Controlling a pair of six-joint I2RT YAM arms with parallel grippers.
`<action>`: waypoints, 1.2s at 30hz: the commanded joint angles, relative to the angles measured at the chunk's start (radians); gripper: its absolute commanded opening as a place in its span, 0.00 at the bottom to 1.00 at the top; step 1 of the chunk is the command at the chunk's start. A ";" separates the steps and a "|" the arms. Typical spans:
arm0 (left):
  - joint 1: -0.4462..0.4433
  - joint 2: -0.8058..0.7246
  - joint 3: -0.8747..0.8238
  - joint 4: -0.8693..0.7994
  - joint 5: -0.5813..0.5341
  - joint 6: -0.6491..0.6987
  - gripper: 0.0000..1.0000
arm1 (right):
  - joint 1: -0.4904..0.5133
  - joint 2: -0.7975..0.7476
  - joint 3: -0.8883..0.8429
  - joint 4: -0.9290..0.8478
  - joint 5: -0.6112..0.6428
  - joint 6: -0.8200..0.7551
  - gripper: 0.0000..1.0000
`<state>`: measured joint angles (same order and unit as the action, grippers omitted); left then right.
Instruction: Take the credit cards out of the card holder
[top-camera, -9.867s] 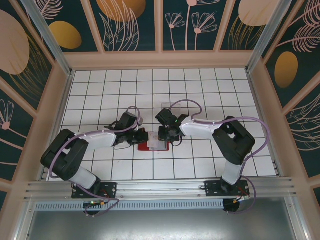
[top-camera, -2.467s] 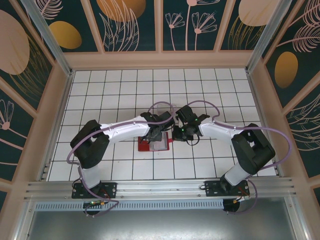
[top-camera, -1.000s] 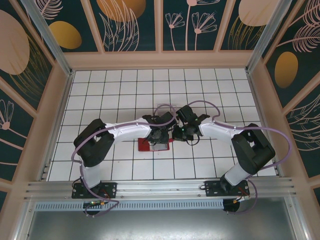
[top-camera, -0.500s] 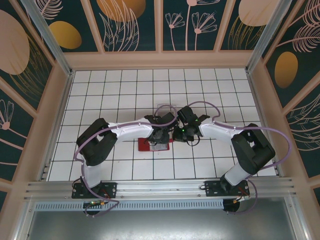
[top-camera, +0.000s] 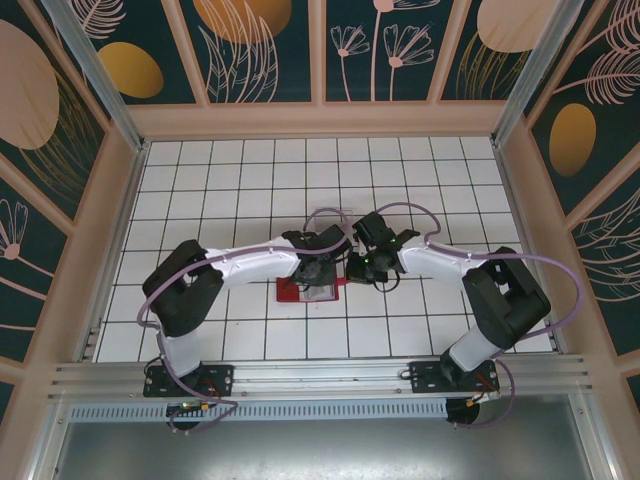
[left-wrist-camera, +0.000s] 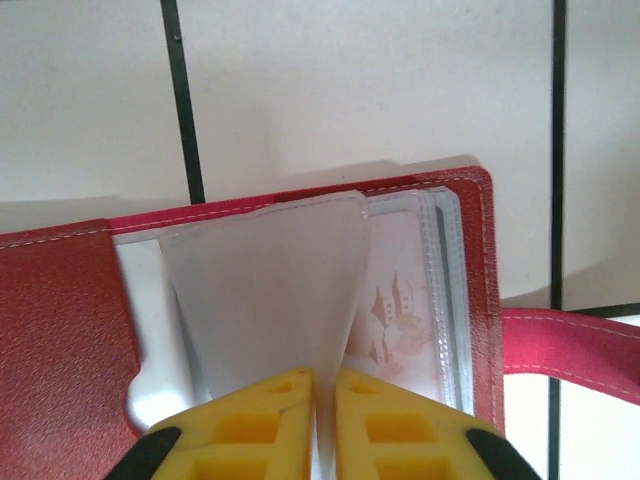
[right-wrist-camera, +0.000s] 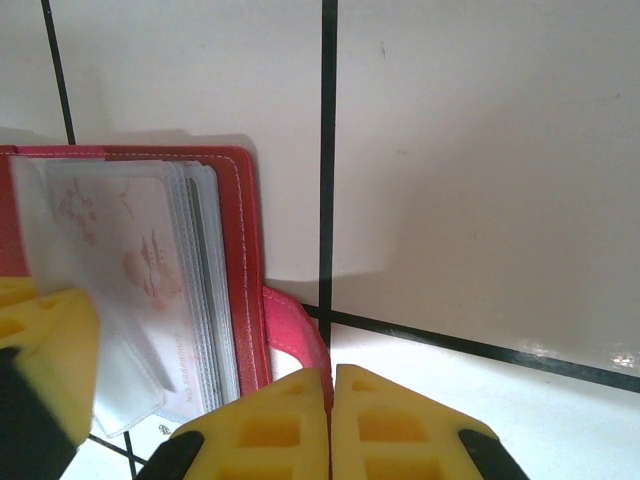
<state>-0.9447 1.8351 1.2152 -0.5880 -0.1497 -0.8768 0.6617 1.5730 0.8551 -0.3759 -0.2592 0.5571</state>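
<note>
Seen from above at mid-frame, the left pincer (left-wrist-camera: 323, 385) is part open around a frosted sleeve (left-wrist-camera: 265, 290) standing up from the open red card holder (top-camera: 285, 292). The holder lies flat on the tiled surface (top-camera: 420, 180), long axis left to right. A pink-printed credit card (left-wrist-camera: 400, 315) sits in its right half. Its tab (right-wrist-camera: 290, 330) points right, where the right pincer (right-wrist-camera: 331, 385) sits clenched.

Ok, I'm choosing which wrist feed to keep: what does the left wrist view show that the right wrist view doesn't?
The left wrist view gives the left gripper part open around a translucent sleeve lifted off the stack, plus the left cover of the card holder. The right wrist view gives the right gripper shut on the red tab, and the sleeve edges side-on. Shared: the open holder on white tiles, and a pale printed card under plastic.
</note>
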 joint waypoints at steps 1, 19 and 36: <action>-0.001 -0.059 -0.027 0.029 -0.006 0.001 0.19 | -0.005 -0.027 -0.009 -0.005 0.020 0.011 0.07; -0.001 -0.115 -0.118 -0.052 -0.081 -0.023 0.19 | -0.006 -0.034 -0.006 -0.018 0.032 0.020 0.07; 0.041 -0.247 -0.270 -0.067 -0.117 -0.072 0.17 | -0.004 -0.038 0.021 -0.044 0.040 0.027 0.08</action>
<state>-0.9211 1.6390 0.9836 -0.6312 -0.2451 -0.9138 0.6617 1.5639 0.8558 -0.3897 -0.2401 0.5648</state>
